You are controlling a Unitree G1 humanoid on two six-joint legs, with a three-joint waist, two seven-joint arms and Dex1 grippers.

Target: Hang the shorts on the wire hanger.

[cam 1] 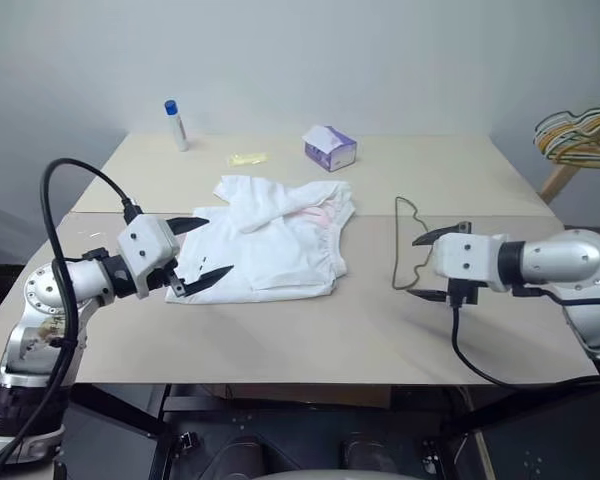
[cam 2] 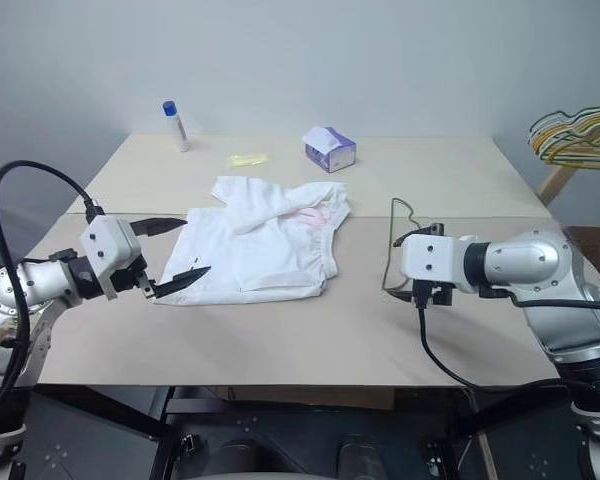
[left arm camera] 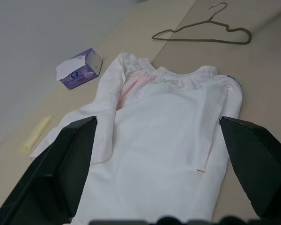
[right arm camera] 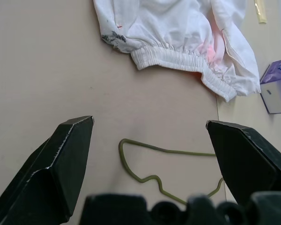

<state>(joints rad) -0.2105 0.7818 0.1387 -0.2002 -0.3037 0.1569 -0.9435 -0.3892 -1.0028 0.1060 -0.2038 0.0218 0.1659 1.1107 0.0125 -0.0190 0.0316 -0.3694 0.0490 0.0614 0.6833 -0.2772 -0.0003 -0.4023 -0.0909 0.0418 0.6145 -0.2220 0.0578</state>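
1. Beige tabletop (cam 1: pixel 310 340), grey wall behind.
2. White cloth shorts (cam 1: pixel 270 240) with elastic waistband lie mid-table, crumpled.
3. Thin olive-green wire hanger (cam 1: pixel 405 245) lies flat nearer the right edge, apart from shorts.
4. Left gripper (cam 1: pixel 195 255) spread wide, empty, at the shorts' left edge.
5. Right gripper (cam 1: pixel 435 265) spread wide, empty, over the hanger.

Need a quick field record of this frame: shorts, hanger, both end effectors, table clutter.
shorts: lying flat and rumpled on the table, not on the hanger
wire hanger: flat on the table, right of the shorts, apart from them
left end effector: open, at the shorts' left edge, holding nothing
right end effector: open, over the hanger, holding nothing
tissue box: behind the shorts
bottle: blue cap, far left corner
coloured hangers: bundle off the table, far right
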